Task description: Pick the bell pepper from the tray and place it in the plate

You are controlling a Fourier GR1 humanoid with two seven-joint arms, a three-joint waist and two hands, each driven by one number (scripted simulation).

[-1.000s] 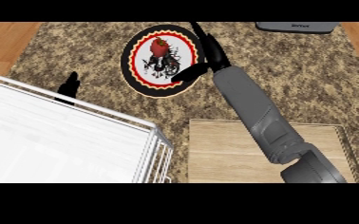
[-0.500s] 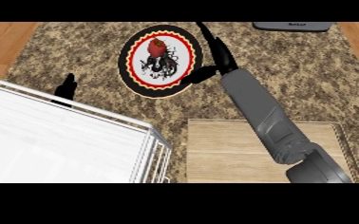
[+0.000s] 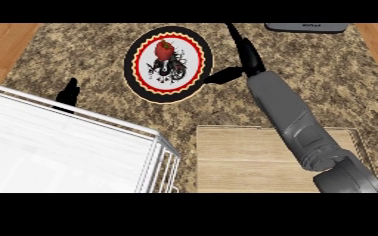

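The red bell pepper [image 3: 164, 51] lies in the upper part of the round plate [image 3: 145, 87], which stands on the speckled tabletop [image 3: 310, 80]; the right hand [image 3: 247, 60] is just beside the plate's right edge, its fingers [image 3: 235, 35] straight and spread, thumb toward the rim, holding nothing; the left hand [image 3: 69, 93] shows near the white wire rack [image 3: 81, 150], fingers up and relaxed; a wooden tray [image 3: 244, 160] lies at lower right, under the right forearm.
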